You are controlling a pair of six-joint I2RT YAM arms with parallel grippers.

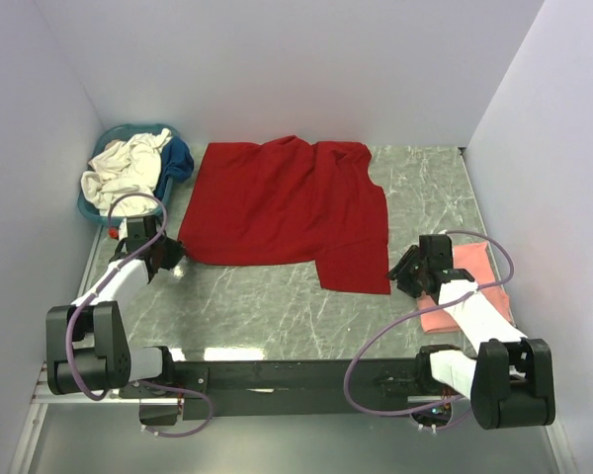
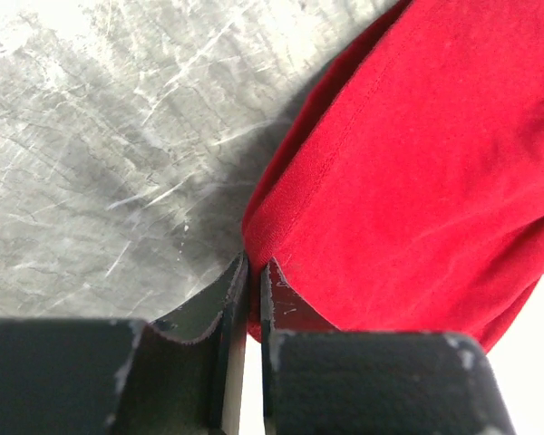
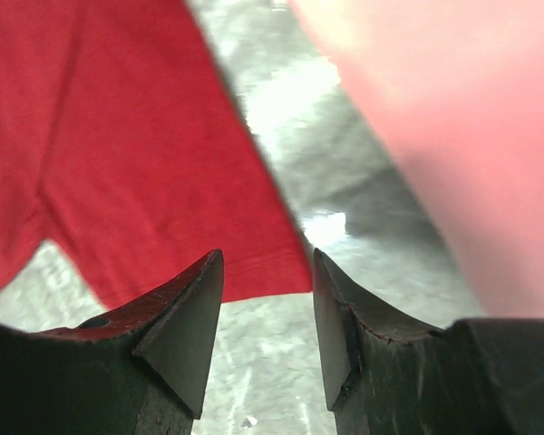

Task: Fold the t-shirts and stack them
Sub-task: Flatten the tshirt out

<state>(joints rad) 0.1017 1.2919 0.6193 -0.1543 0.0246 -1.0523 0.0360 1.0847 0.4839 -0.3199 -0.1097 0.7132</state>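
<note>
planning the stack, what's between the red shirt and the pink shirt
The right gripper sits in that gap in the top view; in the right wrist view only bare table shows between the red shirt and the pink shirt.

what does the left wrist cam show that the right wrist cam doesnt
Only the left wrist view shows the left gripper. Its jaws are closed and seem to pinch a corner of the deep red cloth t-shirt.

Only the right wrist view shows the salmon pink cloth t-shirt and the right gripper. That gripper's jaws are open, over another corner of the red shirt.

Both views show the red shirt lying on the grey marbled tabletop.
</note>
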